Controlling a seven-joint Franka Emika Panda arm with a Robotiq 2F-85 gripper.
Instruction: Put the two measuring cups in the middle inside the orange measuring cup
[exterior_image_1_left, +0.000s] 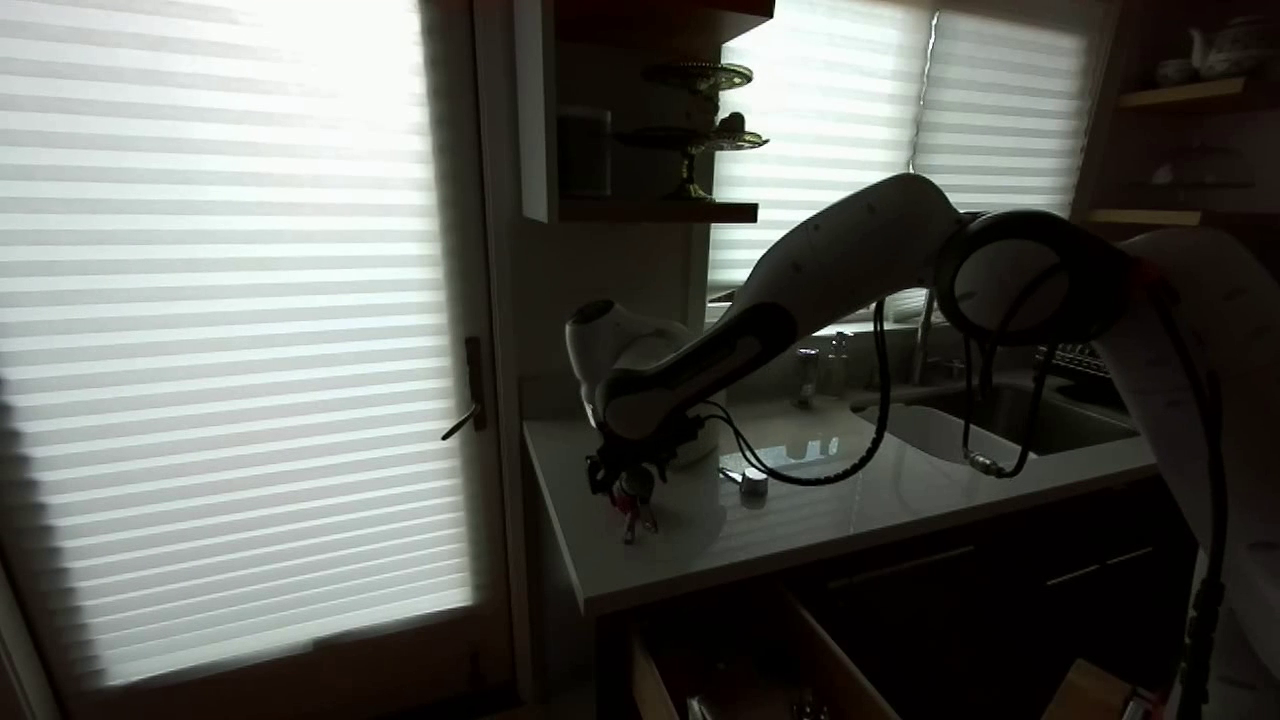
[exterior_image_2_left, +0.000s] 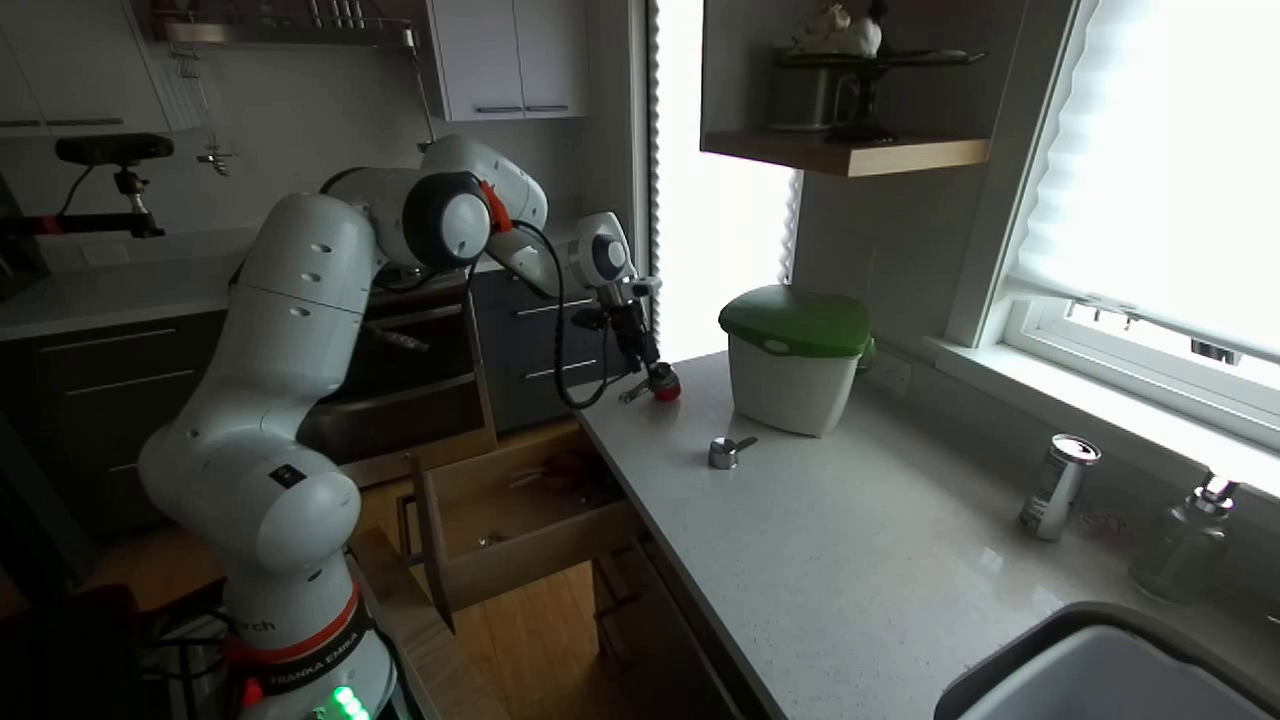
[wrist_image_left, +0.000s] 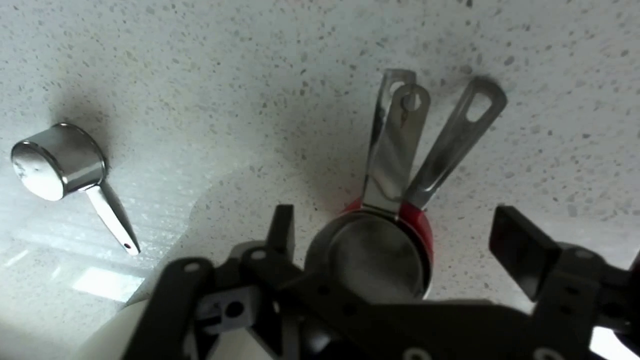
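Observation:
The red-orange measuring cup (wrist_image_left: 424, 227) stands on the counter with greyish metal cups (wrist_image_left: 375, 255) nested in it. Their rims rise above the red one, as an exterior view also shows the red cup (exterior_image_2_left: 667, 393). Three metal handles (wrist_image_left: 400, 145) fan out from the stack, two overlapping; I cannot tell which belongs to which cup. My gripper (wrist_image_left: 400, 240) is open, one finger on each side of the stack, apart from it. The gripper also shows in both exterior views (exterior_image_1_left: 632, 485) (exterior_image_2_left: 645, 362). The stack's near side is hidden by the gripper.
Another metal cup (wrist_image_left: 75, 155) sits apart on the counter (exterior_image_2_left: 800, 560), seemingly bottom up. A white bin with a green lid (exterior_image_2_left: 790, 385) stands close to the gripper. An open drawer (exterior_image_2_left: 540, 540) juts out below the counter edge. A can (exterior_image_2_left: 1058, 490) and soap bottle (exterior_image_2_left: 1185, 545) stand near the sink.

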